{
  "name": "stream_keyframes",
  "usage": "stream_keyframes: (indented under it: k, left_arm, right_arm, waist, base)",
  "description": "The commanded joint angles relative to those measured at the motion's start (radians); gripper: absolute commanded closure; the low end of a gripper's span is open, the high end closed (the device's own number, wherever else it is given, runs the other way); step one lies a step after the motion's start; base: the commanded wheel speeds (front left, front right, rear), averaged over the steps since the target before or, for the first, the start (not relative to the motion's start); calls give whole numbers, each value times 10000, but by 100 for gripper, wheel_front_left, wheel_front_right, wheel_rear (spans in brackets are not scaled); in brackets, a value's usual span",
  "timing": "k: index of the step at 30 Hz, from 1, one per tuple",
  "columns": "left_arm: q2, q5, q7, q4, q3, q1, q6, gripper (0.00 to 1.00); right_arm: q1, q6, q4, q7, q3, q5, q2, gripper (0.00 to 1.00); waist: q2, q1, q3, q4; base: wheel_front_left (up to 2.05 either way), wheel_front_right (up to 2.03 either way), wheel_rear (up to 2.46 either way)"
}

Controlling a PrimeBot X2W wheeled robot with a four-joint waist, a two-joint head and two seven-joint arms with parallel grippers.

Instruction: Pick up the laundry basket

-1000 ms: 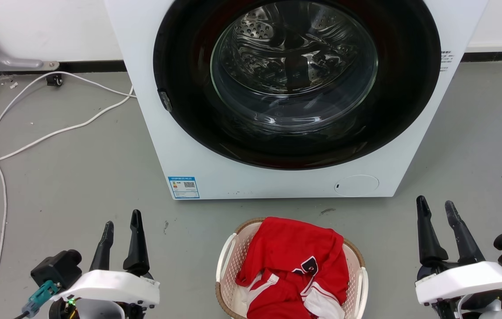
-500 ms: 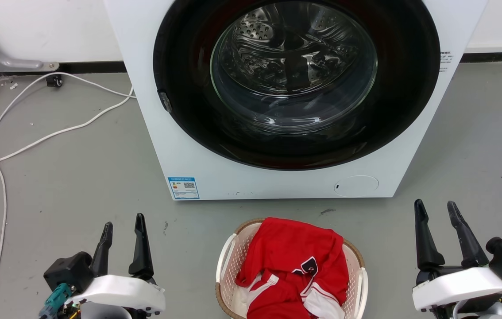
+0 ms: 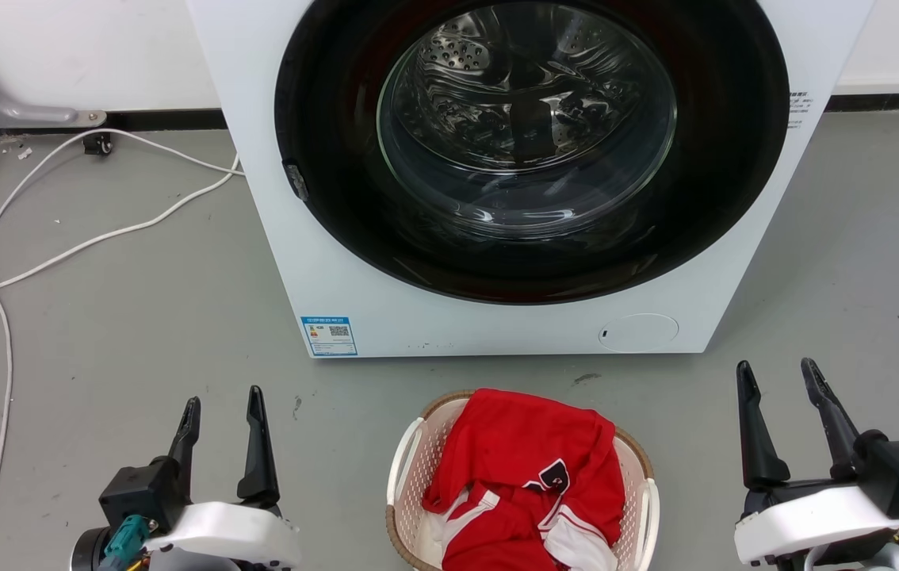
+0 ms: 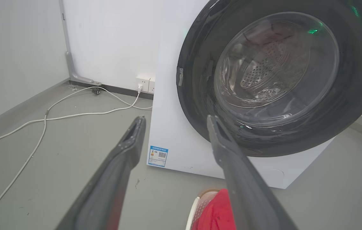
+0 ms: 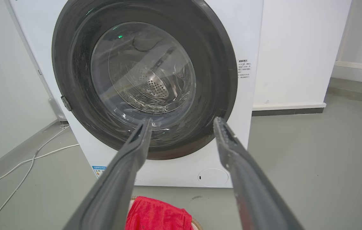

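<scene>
A white front-loading washer dominates my head view. Its round, dark-rimmed glass door faces the camera and the steel drum shows through it. The machine stands on a grey floor against a white wall.

On that floor, just in front of the washer and low in the middle of the view, sits the laundry basket. It lies between my two arms, is cream with perforated walls, a brown woven-look rim and white side handles, and its near end is cut off by the bottom edge. A red garment with white trim is heaped inside it and rises above the rim.

My left gripper hangs at lower left, well apart from the basket. Its two dark fingers point towards the washer and stand spread with a clear gap, nothing between them. My right gripper, at lower right, is likewise parted and empty — neither one touches the basket.

White cables trail across the floor left of the machine towards the wall. A small blue label sits at the lower left of the washer's front.
</scene>
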Motion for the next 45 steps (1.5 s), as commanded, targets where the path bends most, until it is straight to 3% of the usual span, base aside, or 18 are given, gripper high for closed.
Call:
stream_keyframes:
  k: [1, 32, 45]
  left_arm:
    - [59, 224, -105, -63, -15, 52, 57, 0]
    - [-49, 2487, -687, -214, 64, 442, 273, 0]
    - [-101, 2400, -674, -168, 196, 473, 166, 0]
  right_arm:
    - [88, 0, -133, -80, 10, -203, -56, 0]
    - [345, -1, -347, -680, -14, -2197, -66, 0]
    - [341, -1, -166, -660, -35, -1822, -64, 0]
  waist:
    - [0, 0, -1, 1]
    - [0, -1, -101, 1]
    - [0, -1, -159, 3]
  base:
    - [0, 0, 0]
    - [0, 0, 0]
    - [0, 0, 0]
